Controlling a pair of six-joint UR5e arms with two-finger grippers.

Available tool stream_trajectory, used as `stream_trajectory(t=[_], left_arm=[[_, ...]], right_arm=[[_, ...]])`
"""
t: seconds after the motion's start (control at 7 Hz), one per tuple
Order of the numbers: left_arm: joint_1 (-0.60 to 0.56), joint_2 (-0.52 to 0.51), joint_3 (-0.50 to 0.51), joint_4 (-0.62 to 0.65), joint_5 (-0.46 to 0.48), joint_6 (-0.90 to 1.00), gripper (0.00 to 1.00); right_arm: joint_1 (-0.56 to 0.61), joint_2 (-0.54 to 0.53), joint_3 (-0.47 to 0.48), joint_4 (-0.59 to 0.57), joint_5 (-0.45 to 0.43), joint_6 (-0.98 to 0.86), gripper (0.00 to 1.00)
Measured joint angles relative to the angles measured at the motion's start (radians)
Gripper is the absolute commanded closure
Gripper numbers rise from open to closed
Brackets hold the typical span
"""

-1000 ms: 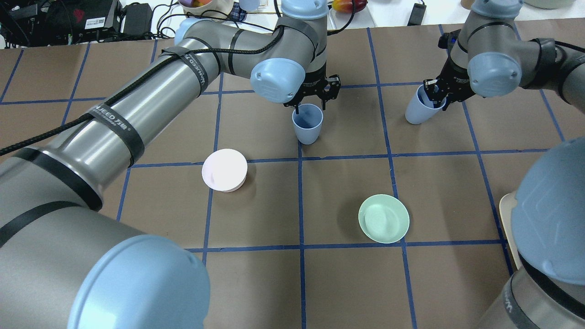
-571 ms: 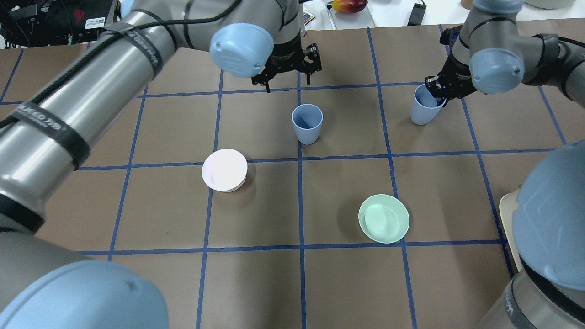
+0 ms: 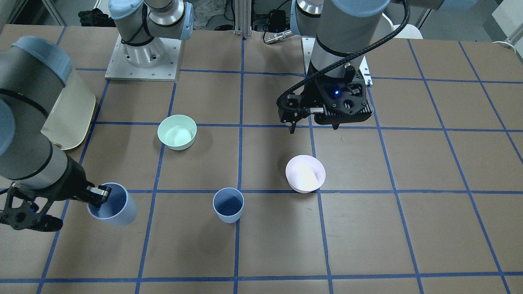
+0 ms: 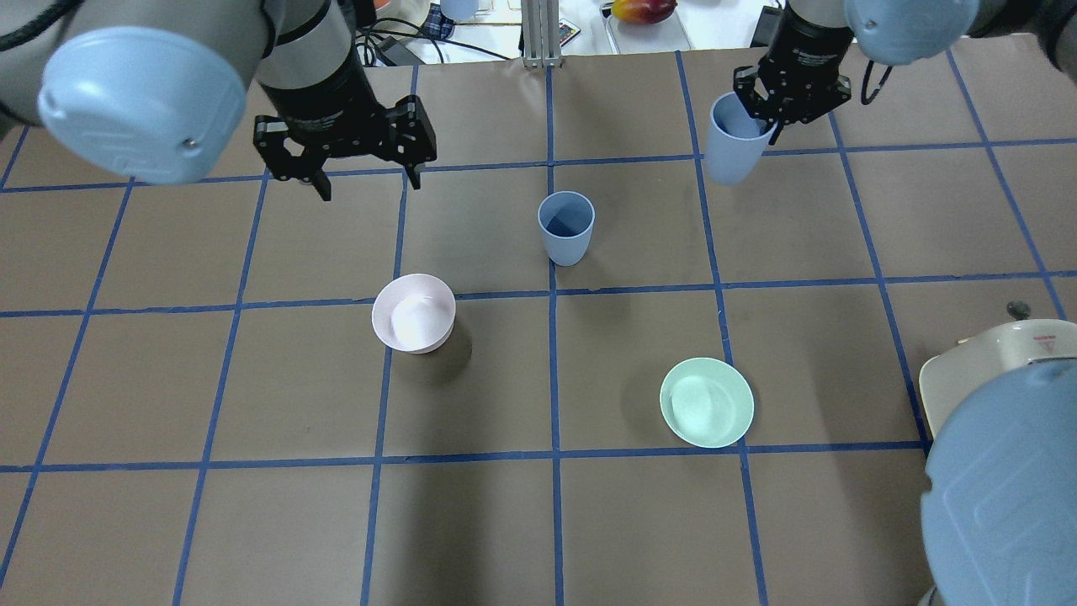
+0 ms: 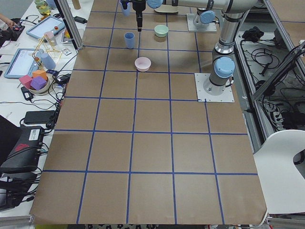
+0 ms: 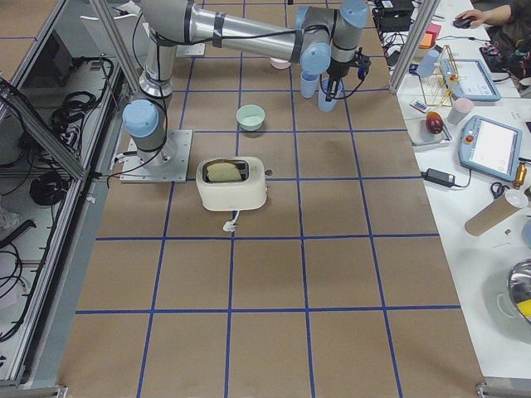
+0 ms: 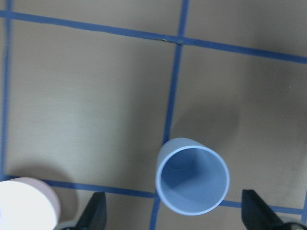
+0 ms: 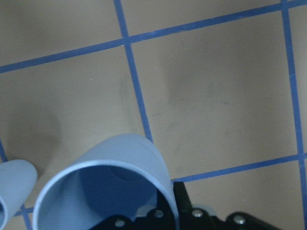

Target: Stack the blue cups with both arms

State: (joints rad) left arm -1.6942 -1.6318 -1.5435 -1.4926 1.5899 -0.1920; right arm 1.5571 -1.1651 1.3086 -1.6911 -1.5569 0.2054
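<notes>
Two blue cups were in play, and neither sat inside the other yet. The standing cup (image 4: pixel 565 227) was upright, mouth up, about midway along the desk's width and toward the edge farthest from the robot, with nothing touching it. The held cup (image 4: pixel 729 143) hung tilted from the right gripper (image 4: pixel 764 118), whose jaws were pinched on the wall at the rim, one finger inside and one outside. It looked lifted clear of the surface, nearer that far edge and well apart from the standing cup, on the robot's right of it.

The left gripper (image 4: pixel 370 185) hovered on the other side of the standing cup, jaws spread wide and nothing between them (its wrist view caught the cup low in frame).

By my reading the pickup was done. What remained was carrying the held cup over the standing one, righting it, lowering it in and letting go. The pink bowl (image 4: pixel 413 324) and mint bowl (image 4: pixel 706 402) lay nearer the robot's edge, off that path.
</notes>
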Motion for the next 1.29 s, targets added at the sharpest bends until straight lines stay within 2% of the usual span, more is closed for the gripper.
stream_trajectory(t=[0.29,0.57,1.29], left_arm=[[0.042,0.057,-0.052,0.041,0.003,0.081,0.0],[0.05,0.059,-0.052,0.085,0.017,0.097,0.0],[0.051,0.051,-0.043,0.092,0.039,0.098,0.0]], right_arm=[[0.135,0.003,-0.022,0.022,0.007,0.19,1.0],[0.237,0.014,-0.02,0.024,0.014,0.335,1.0],[0.272,0.058,-0.004,0.004,0.021,0.369,1.0]])
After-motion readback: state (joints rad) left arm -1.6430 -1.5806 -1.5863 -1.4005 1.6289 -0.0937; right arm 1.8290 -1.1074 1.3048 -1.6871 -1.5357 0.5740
